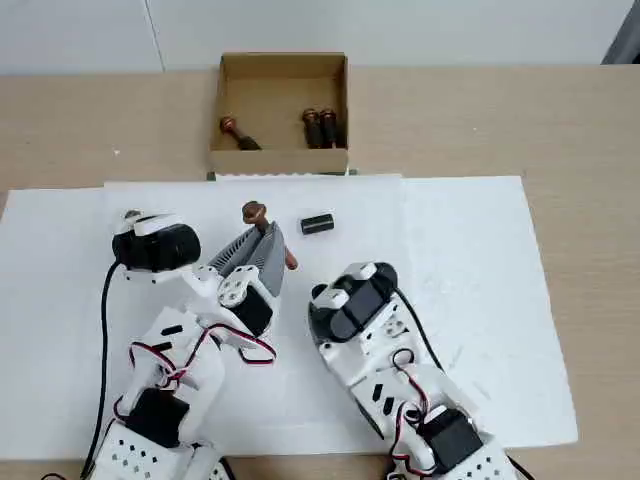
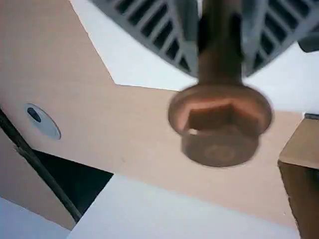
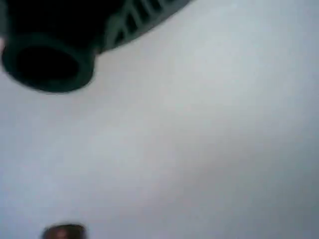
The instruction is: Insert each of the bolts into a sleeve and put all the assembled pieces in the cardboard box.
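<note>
Bolt (image 2: 219,124) in left hand (image 1: 262,232), bare sheet (image 1: 460,260) between it and cardboard box (image 1: 280,160)

No readable txt, cardboard box (image 1: 280,160) walls plain, no legible labels, nos. or signs

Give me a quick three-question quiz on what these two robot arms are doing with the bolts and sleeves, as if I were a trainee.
1. True or false: the cardboard box is empty.
2. The loose sleeve lies A) in the box, B) on the white sheet, C) on the floor.
3. What does each arm hold in its fingers?

Key
1. False: several pieces lie inside it.
2. B.
3. The left fingers hold a copper-coloured bolt; the right fingers hold a second sleeve, black like the loose one.
</note>
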`<state>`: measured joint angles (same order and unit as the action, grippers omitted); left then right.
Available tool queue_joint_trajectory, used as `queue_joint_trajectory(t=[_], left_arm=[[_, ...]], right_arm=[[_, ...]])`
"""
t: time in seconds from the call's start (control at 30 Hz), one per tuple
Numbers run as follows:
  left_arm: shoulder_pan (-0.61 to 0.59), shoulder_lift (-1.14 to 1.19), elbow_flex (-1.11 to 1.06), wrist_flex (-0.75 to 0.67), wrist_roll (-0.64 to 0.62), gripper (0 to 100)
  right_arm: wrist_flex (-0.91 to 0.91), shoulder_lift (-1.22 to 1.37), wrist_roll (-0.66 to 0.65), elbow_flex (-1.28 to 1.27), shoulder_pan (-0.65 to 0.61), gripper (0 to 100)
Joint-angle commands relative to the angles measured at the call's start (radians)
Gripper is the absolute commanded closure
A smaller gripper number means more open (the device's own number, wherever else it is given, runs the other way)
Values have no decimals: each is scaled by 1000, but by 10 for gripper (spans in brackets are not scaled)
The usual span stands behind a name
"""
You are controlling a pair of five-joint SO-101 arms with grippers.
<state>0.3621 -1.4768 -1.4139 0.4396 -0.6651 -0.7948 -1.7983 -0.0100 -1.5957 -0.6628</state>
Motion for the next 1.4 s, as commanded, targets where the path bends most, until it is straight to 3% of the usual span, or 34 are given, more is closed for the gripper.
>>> queue_joint_trajectory(t=[0.0,0.37,0.73,1.37], left_arm=[[8,-15,8,-28,-8,995],[101,-15,12,14,-8,995],[104,-15,10,14,-5,995],[178,-14,-71,14,-5,995]], right_arm=[[28,-10,-49,6,-25,995],[117,-10,-173,-9,-18,995],[119,-10,-175,-2,33,995],[153,-10,-176,20,15,995]])
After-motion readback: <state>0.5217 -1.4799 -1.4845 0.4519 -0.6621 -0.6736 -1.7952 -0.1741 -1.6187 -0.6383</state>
